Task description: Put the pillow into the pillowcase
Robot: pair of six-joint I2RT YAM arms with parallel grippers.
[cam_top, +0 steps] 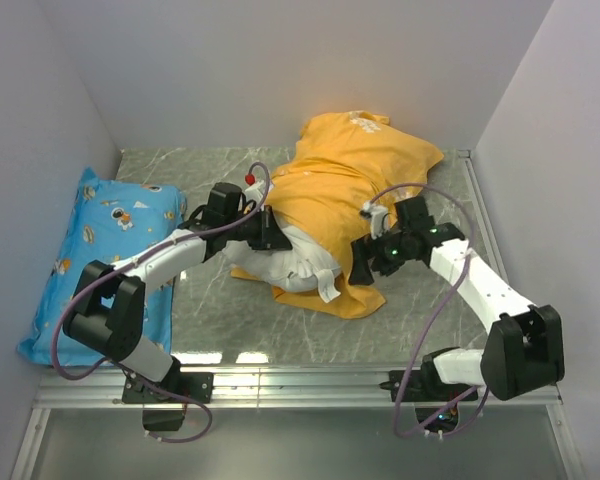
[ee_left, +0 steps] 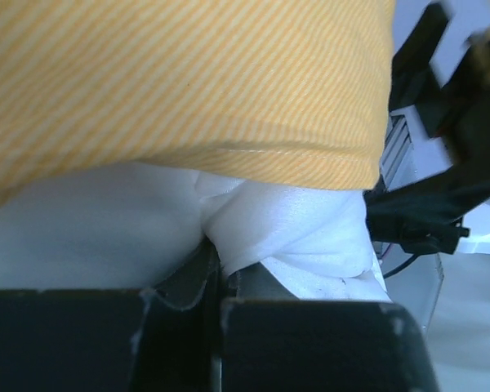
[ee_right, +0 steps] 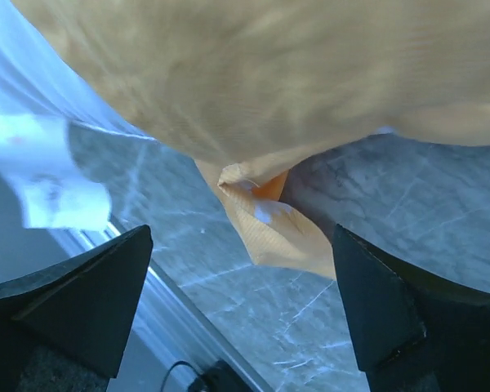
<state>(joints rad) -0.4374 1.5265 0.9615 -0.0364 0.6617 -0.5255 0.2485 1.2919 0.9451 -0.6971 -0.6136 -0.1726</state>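
Note:
The orange pillowcase (cam_top: 350,175) lies bunched at the middle back of the table. The white pillow (cam_top: 300,265) sticks out of its front left opening, the rest hidden inside. My left gripper (cam_top: 275,235) is shut on a fold of the pillow (ee_left: 294,229), just under the pillowcase hem (ee_left: 229,155); the pinch (ee_left: 220,273) shows between dark fingers. My right gripper (cam_top: 365,262) stands open beside the case's front right edge. In the right wrist view an orange corner (ee_right: 278,233) hangs between the wide fingers of the gripper (ee_right: 241,269), touching neither. A white tag (ee_right: 45,175) shows at left.
A blue cartoon-print pillow (cam_top: 100,240) lies along the left wall, under the left arm. Grey walls close in left, back and right. A metal rail (cam_top: 300,375) runs along the table's near edge by the arm bases.

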